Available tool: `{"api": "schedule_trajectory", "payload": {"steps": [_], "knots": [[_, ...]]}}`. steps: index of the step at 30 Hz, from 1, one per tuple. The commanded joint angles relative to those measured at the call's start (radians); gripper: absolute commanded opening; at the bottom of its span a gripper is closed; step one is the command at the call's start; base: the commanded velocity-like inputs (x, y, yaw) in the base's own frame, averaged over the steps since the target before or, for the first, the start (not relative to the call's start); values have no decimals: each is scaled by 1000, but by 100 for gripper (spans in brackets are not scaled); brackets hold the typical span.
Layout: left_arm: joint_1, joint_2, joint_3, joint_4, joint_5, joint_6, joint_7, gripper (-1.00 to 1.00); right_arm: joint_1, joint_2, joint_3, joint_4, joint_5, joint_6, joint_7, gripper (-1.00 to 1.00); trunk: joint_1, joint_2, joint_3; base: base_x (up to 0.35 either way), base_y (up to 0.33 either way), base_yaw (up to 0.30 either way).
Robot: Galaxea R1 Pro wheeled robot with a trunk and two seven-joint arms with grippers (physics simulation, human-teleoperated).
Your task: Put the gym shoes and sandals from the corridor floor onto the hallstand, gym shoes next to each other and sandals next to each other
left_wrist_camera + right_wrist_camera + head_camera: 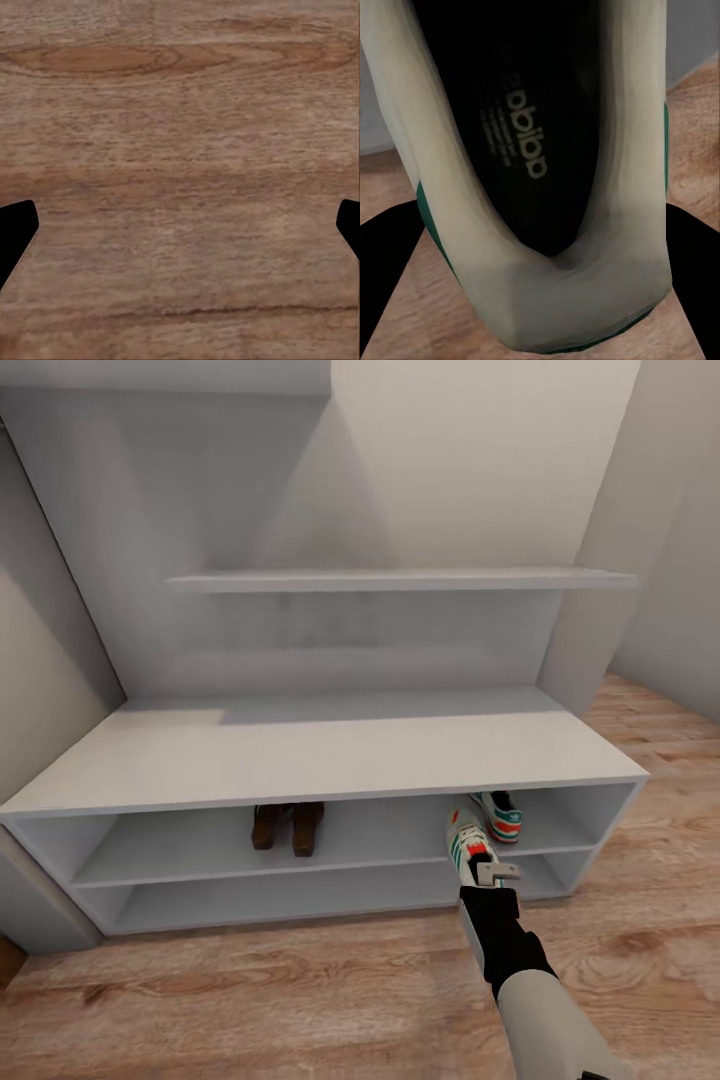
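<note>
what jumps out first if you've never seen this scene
The right claw holds a white gym shoe with teal stripes at the front edge of the hallstand's upper shelf, beside its mate already on that shelf. Further left on the same shelf stand the two brown sandals, side by side.

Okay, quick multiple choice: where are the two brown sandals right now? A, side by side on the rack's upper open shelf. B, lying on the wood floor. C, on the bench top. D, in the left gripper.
A: the sandals stand side by side on the upper open shelf of the hallstand, left of the gym shoes.
</note>
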Motion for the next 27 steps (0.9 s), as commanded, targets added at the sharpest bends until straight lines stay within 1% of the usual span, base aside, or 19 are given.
{"api": "schedule_trajectory", "payload": {"steps": [1,8,16,23,27], "knots": [[-1,0,3,1,9,0,-10,100,-1,1,-4,-1,7,5,1,-100,0,0,-1,298,0,0],[-1,-1,3,1,9,0,-10,100,-1,1,-4,-1,7,5,1,-100,0,0,-1,304,0,0],[-1,0,3,1,9,0,-10,100,-1,1,-4,-1,7,5,2,-100,0,0,-1,70,0,0],[-1,0,3,1,9,0,-10,100,0,1,-4,-2,7,5,1,-100,0,0,-1,259,0,0],[-1,0,3,1,9,0,-10,100,-1,1,-4,-2,7,5,1,-100,0,0,-1,129,0,0]]}}
